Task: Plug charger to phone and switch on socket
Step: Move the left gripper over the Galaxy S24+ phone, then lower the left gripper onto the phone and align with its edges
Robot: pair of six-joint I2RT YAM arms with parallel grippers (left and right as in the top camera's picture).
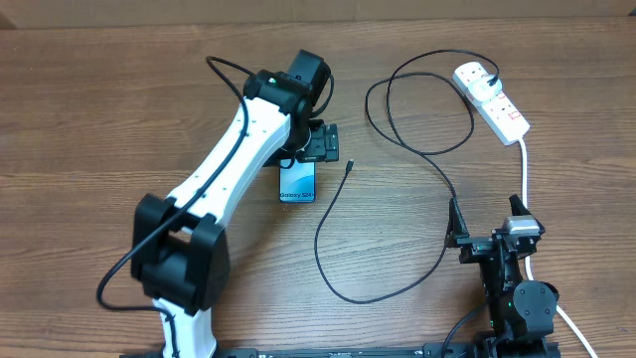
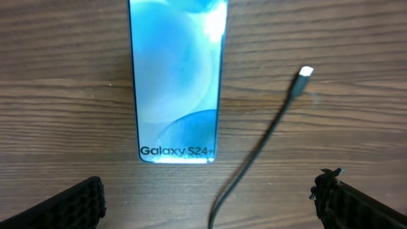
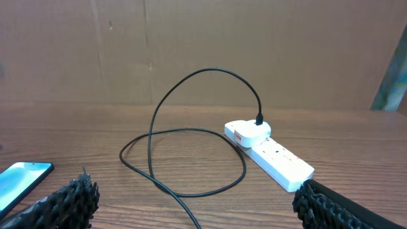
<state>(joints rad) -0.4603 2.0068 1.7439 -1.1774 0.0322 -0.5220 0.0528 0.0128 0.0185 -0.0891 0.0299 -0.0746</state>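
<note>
The phone (image 1: pixel 297 185) lies flat on the wooden table, cyan screen up, "Galaxy S24" text at its near end; it also shows in the left wrist view (image 2: pixel 177 76). The black charger cable (image 1: pixel 417 149) loops across the table. Its connector tip (image 1: pixel 350 165) lies free just right of the phone, also in the left wrist view (image 2: pixel 305 73). Its plug sits in the white socket strip (image 1: pixel 492 99), seen in the right wrist view (image 3: pixel 273 152). My left gripper (image 1: pixel 320 149) hovers open over the phone's far end (image 2: pixel 206 203). My right gripper (image 1: pixel 487 224) is open and empty at the front right (image 3: pixel 197 203).
The strip's thick white cord (image 1: pixel 527 179) runs down the right side past my right arm. A cable loop (image 3: pixel 191 127) lies to the left of the strip. A cardboard wall (image 3: pixel 191 44) stands behind the table.
</note>
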